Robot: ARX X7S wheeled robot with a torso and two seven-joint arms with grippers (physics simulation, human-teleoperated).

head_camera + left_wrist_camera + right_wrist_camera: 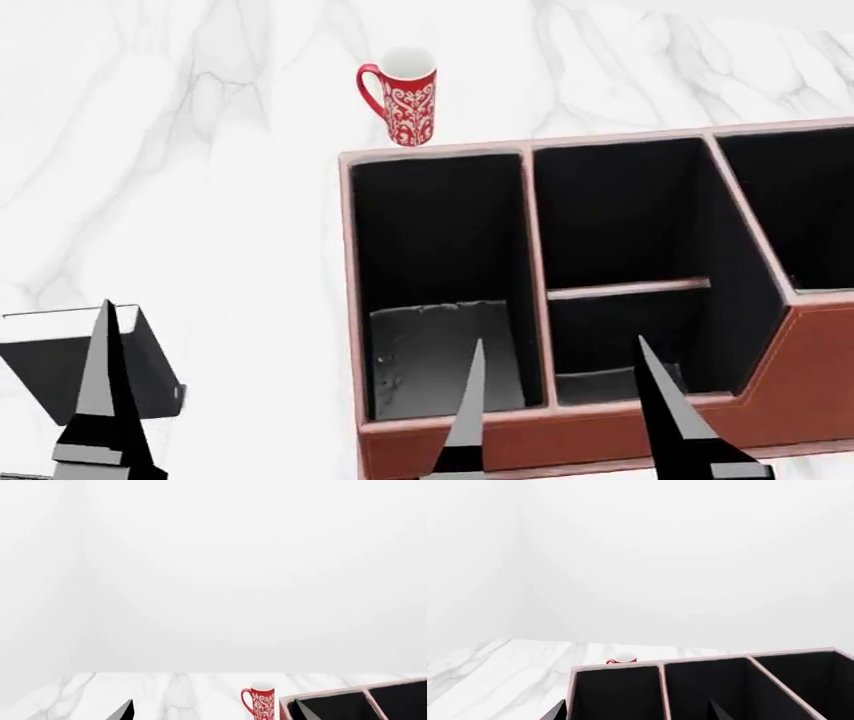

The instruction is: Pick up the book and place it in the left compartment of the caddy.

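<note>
Hovering right claw [554,400] spread, empty | left claw [107,400] state unclear beside book [54,365]

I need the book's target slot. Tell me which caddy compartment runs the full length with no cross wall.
The left compartment of the caddy, the one nearest the book. The middle one beside it is split by a cross wall.

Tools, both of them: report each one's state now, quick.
Left tool: open, holding nothing; book lies beneath it.
Right tool: open, empty, over the caddy.
</note>
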